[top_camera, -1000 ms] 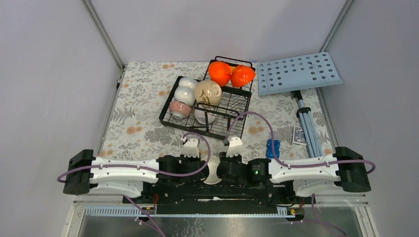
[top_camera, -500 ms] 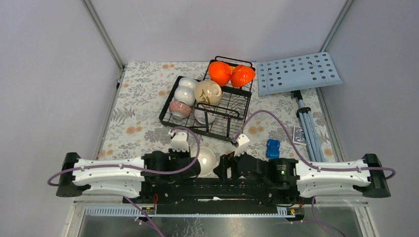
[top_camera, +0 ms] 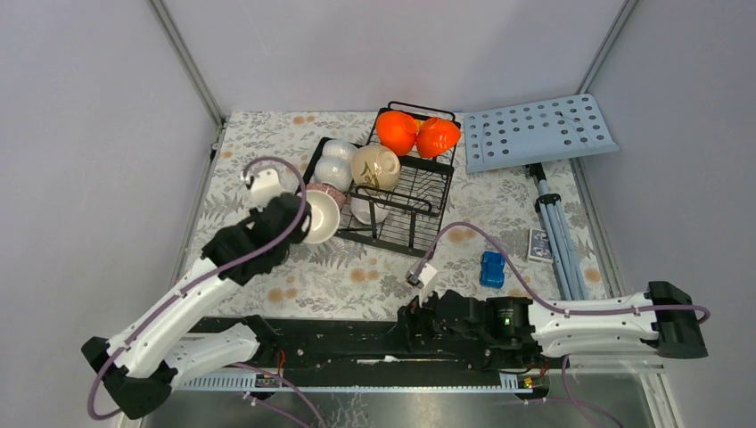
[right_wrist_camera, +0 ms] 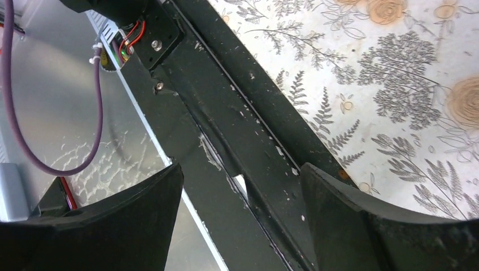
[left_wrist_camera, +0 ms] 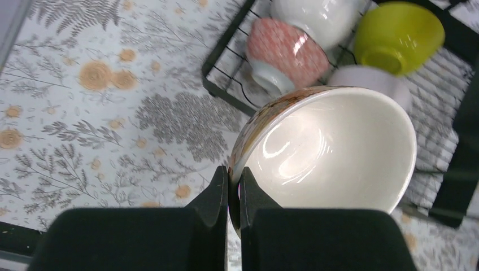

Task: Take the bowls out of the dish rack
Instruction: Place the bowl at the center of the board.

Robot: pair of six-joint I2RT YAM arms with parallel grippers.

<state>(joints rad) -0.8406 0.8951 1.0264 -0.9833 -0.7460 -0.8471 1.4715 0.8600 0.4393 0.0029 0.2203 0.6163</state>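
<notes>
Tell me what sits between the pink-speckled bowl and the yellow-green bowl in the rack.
A white bowl stands between them, seen in the left wrist view.

I find no text, label, brand or number that I can read in any of my views. The small dark card lying just beside the tripod legs and the blue block near it are too small for me to tell whether either one bears any print
</notes>
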